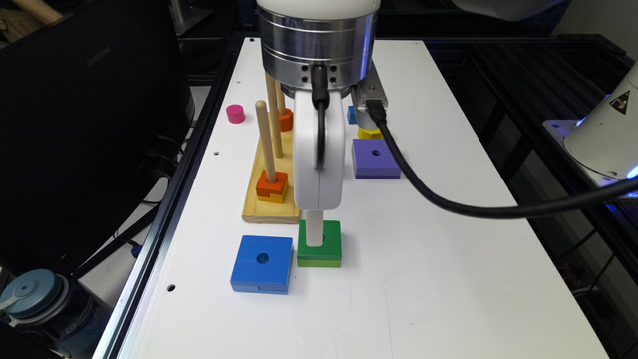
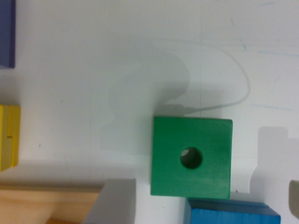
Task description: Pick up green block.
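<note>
Green block [image 2: 191,157] — stiff, light painted wood, I judge; I'd grip its flat sides. Pincer [image 1: 314,230] spread apart above it.

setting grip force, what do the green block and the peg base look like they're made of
Green block: looks like painted wood. Faint grain streaks show through a matte green coat, with crisp square edges and a drilled centre hole; a lighter green layer sits underneath.

Peg base: apparently unpainted light wood, pale yellow-tan with visible grain, and matching dowels standing in it.

Both seem rigid, though the pictures alone cannot confirm it.
</note>
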